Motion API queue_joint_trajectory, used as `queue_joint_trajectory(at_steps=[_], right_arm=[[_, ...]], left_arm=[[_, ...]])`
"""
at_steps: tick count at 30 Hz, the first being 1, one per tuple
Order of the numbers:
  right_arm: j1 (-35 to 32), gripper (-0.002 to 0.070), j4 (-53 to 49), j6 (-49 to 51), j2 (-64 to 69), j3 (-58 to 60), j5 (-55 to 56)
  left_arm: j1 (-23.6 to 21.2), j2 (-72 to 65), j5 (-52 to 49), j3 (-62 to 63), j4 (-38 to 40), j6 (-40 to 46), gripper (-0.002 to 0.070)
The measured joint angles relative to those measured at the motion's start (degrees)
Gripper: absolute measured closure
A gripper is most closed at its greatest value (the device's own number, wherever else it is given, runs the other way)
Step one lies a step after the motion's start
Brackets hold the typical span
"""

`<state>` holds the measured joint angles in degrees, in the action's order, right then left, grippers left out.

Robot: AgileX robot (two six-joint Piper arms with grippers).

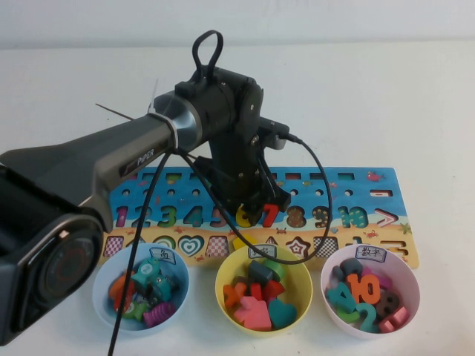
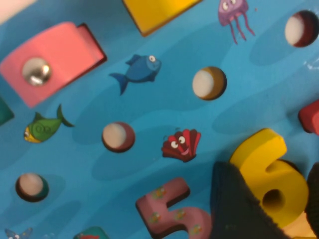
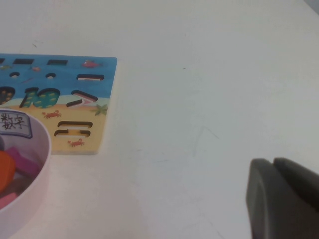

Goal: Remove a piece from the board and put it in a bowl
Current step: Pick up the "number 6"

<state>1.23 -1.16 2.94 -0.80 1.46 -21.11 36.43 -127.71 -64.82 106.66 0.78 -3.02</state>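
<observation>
Your yellow 6 (image 2: 271, 172) lies flat in its slot on the board (image 1: 371, 194), beside the pink 5 (image 2: 172, 209), long axis across the board's width. Your left pincer (image 1: 256, 210) straddles it, narrowly open, pads touching. Your right pincer (image 3: 284, 199) hangs shut above the surface (image 3: 209, 74).

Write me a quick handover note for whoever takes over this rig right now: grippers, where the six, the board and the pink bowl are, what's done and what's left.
Left gripper: down over the board at the number row, one dark finger against the yellow 6; it has most likely closed on the piece.
Right gripper: parked off to the side over bare table, fingers together, holding nothing.
The 6 appears to sit in its slot between the pink 5 and the red 7.
Pink bowl: in front of the board's right end, already holding other pieces.
Done: approach to the 6.
Left: confirm grip, lift, carry right, drop in the pink bowl.
</observation>
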Motion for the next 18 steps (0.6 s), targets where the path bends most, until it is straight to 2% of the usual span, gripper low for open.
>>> queue_joint_trajectory(at_steps=[18], right_arm=[[0.0,0.0694,0.0,0.0,0.0,0.0,0.0]], left_arm=[[0.0,0.3,-0.5,0.0,-1.1,-0.1,0.0421]])
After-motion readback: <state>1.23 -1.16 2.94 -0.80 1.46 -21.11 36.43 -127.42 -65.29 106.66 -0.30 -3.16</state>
